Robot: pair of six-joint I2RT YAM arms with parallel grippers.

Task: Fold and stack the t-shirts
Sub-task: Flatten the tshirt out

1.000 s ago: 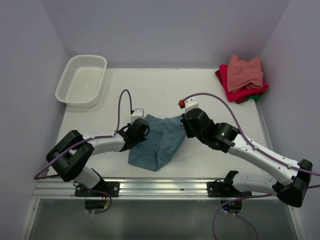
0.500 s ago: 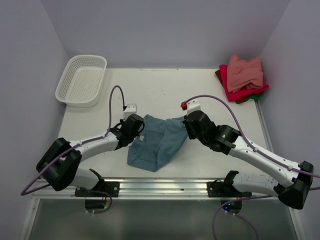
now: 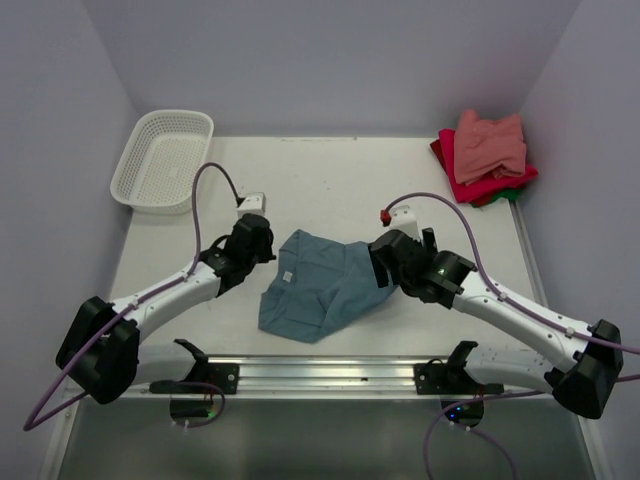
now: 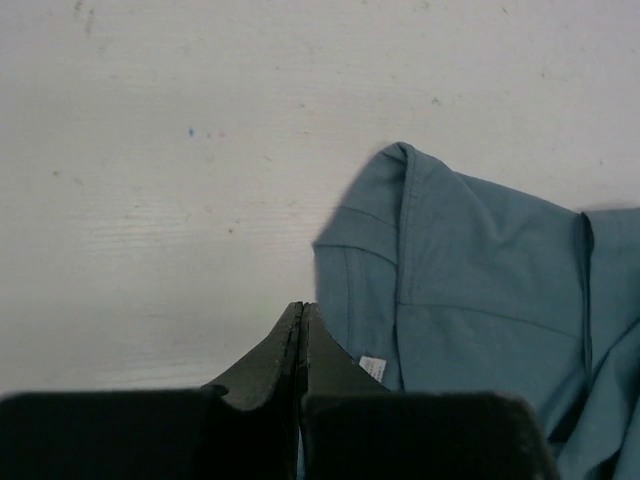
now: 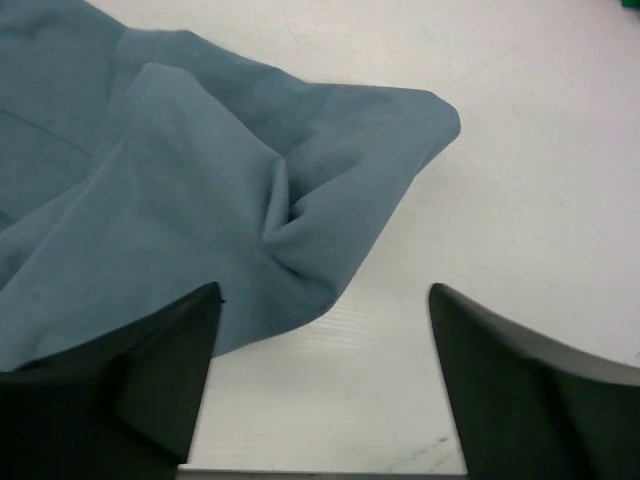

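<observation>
Note the teal tee [image 3: 318, 288] bunched near the front of the worktop [image 3: 330, 180], between the two arms and far from flat, with one flap doubled over the middle and a peaked crease [image 5: 280, 220] near the right corner. Note the left jaws pressed together, pinching nothing, low over bare worktop just beside the tee's left edge, close to the neck tag [image 4: 372, 367]. Note the right jaws spread wide, gripping nothing, poised over the right corner. Find the folded stack [image 3: 487, 152], salmon over red over green, at the far right corner, well apart from the tee, and the basket [image 3: 163, 160] at the far left.

Beware of closing the right jaws on that crease: probably grabs two layers at once and drags the whole bundle instead of opening it. Beware of closing too high: likely catches only a thin ridge and loses it on the lift. Avoid sweeping with the shut left jaws: risks snagging the hem and shoving the tee into a tighter heap or toward the near edge. Avoid pulling from one side with nothing pinning the other: probably slides the soft cotton across the worktop rather than stretching it. Expect a lumpy packet from folding over trapped wrinkles, apt to sit crooked or topple on the stack.
</observation>
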